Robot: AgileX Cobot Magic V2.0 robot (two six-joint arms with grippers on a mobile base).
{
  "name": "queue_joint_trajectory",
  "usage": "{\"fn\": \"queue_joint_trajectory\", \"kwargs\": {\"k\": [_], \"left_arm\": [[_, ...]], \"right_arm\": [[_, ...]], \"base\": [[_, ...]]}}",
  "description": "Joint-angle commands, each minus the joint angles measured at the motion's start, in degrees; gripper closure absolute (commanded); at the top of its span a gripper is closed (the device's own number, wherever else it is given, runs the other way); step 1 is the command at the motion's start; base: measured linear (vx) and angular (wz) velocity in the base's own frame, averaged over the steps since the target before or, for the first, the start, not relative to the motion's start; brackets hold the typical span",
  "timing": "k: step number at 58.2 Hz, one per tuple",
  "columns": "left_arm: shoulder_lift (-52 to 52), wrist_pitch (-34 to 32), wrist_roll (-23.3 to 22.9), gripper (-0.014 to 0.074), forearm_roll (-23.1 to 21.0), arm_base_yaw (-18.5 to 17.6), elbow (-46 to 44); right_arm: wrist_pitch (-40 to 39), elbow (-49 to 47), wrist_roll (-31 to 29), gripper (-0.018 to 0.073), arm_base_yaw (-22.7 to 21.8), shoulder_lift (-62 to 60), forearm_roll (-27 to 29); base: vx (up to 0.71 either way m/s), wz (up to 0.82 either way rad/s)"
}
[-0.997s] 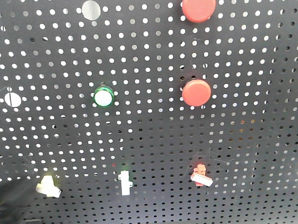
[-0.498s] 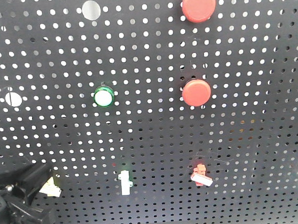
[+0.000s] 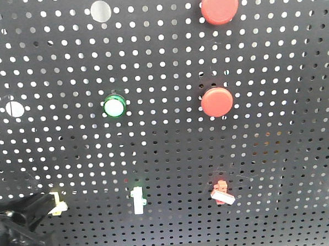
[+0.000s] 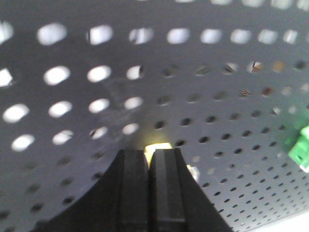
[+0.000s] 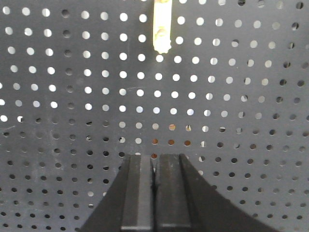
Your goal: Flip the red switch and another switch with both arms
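Here, the left hand (image 4: 147,153) and right hand (image 5: 155,157), fingers pinched together, face the dark perforated board (image 3: 166,147).

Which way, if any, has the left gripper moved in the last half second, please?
Yes: the left gripper has dropped slightly down-left against the pale yellow switch.

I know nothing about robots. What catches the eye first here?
A big red button at the top right and another red button below it stand out on the black holed board. In the lower left corner a black robot arm is beside a pale yellow switch.
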Motion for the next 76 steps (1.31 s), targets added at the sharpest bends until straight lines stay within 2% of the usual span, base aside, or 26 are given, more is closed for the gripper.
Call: {"fn": "queue_joint_trajectory", "kwargs": {"k": [1, 17, 26, 37, 49, 55, 61, 67, 76], "left_arm": [[-0.17, 2.15, -1.74, 0.0594, -0.60, -0.19, -1.37], [-0.17, 7.45, -1.94, 0.0594, -0.66, -0.19, -1.37], [-0.17, 10.10, -1.89, 0.0594, -2.59, -0.19, -1.37], [-2.38, 8.24, -1.84, 0.0594, -2.53, -0.30, -1.37], [-11.31, 8.17, 0.21, 0.0594, -1.58, -0.30, -1.37], [-15.89, 7.59, 1.71, 0.0594, -1.41, -0.30, -1.37], [-19.57, 6.44, 3.32, 0.0594, -1.41, -0.30, -1.37], [-22.12, 6.86, 4.84, 0.0594, -1.41, -0.30, -1.37], [-23.51, 6.97, 4.79, 0.0594, -1.47, -0.30, -1.37]], "right_arm": [[-5.14, -1.91, 0.12, 0.0566, -0.34, 0.57, -0.11], [-5.02, -1.91, 0.07, 0.0566, -0.34, 0.57, -0.11], [-4.66, -1.91, 0.07, 0.0566, -0.34, 0.57, -0.17], [-4.71, -1.91, 0.07, 0.0566, -0.34, 0.57, -0.28], [-4.81, -1.91, 1.76, 0.0566, 0.19, 0.57, -0.60], [-5.85, -1.91, 2.03, 0.0566, 3.70, 1.40, -0.73], [-8.71, -2.13, 2.03, 0.0566, 9.67, 4.14, -0.73], [-11.90, -3.40, 1.75, 0.0566, 15.44, 8.92, -0.73], [-18.56, -8.86, -1.18, 0.0566, 23.28, 18.64, -0.73]], "base": [[0.00, 0.00], [0.00, 0.00], [0.00, 0.00], [0.00, 0.00], [0.00, 0.00], [0.00, 0.00], [0.00, 0.00], [0.00, 0.00], [0.00, 0.00]]}}
